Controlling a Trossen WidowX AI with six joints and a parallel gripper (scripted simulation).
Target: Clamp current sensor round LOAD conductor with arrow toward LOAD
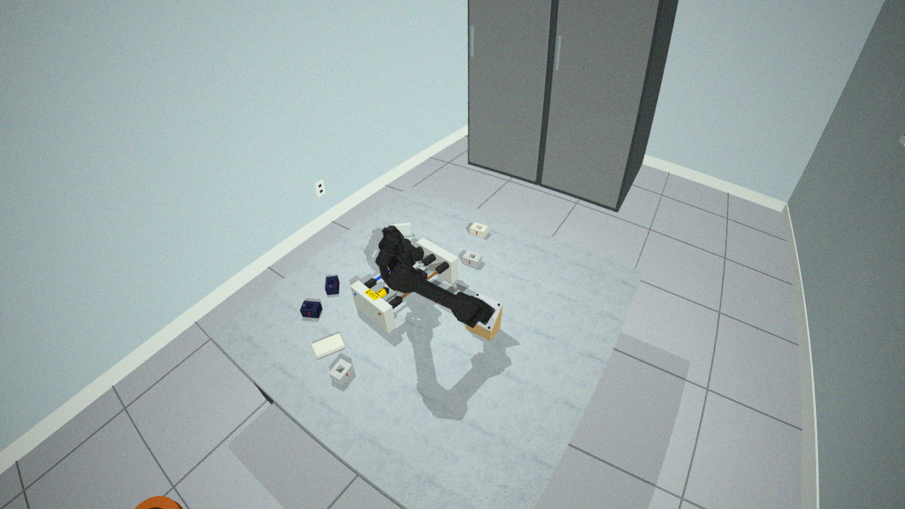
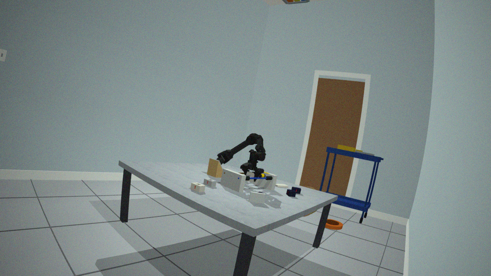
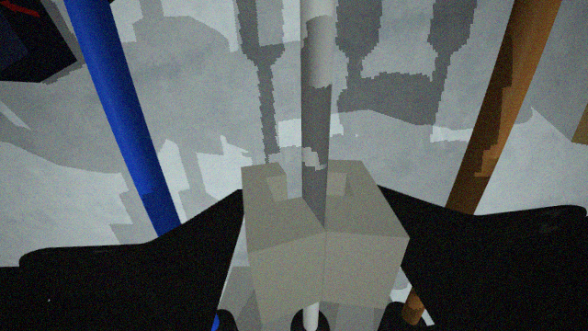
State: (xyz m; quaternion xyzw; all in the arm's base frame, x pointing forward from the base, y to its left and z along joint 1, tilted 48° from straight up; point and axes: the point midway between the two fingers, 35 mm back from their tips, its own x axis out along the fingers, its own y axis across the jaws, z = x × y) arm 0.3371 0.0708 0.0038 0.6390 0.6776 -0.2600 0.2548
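The pale grey split-core sensor (image 3: 287, 271) sits round the middle, light grey conductor (image 3: 317, 46) in the wrist view. Its two halves meet along a near seam; a gap shows between them on the far side, so I cannot tell whether it is latched. My gripper (image 3: 303, 191) is shut on the sensor, one black finger against each side. The top view hides the fingertips behind the arm. A yellow marker (image 1: 374, 294) sits on the near end plate; its lettering is small but looks like LOAD. The sensor's arrow is not visible.
A blue conductor (image 3: 115, 106) (image 2: 259, 178) and an orange-brown one (image 3: 505, 106) flank the sensor. White end plates (image 1: 372, 308) (image 2: 232, 180) hold them. Dark blocks (image 1: 331, 284) (image 1: 310, 309) and pale blocks (image 1: 479, 231) (image 1: 328, 345) stand around. The arm base is on a wooden block (image 2: 214, 168).
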